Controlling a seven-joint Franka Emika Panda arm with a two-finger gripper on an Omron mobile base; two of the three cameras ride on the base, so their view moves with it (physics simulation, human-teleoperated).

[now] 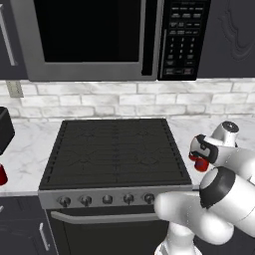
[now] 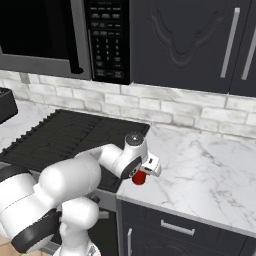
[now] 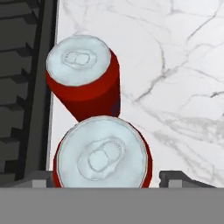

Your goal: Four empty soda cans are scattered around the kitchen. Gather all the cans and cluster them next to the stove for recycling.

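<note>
1. To the left of the jaws in the hand view runs the stove (image 3: 22, 87), its dark grated cooktop ending in a straight edge close beside both cans.
2. Right of that edge lies the white marble counter (image 3: 175, 78), bare and open on the far side of the jaws.
3. The gripper (image 3: 103, 179) points down at the counter at a clear tilt. Its two dark finger tips (image 3: 175, 178) stand spread, one on each side of the near soda can (image 3: 103, 155), with a visible gap on the right side. Contact on the left side cannot be told.
4. The near soda can stands upright between the jaws, silver top facing the camera.
5. The second soda can (image 3: 83, 74) stands upright just beyond the jaws, touching or nearly touching the near one, just beside the stove edge.
6. In the left base view, a further soda can (image 1: 2, 174) stands on the counter far left of the stove, well apart from the jaws.
</note>
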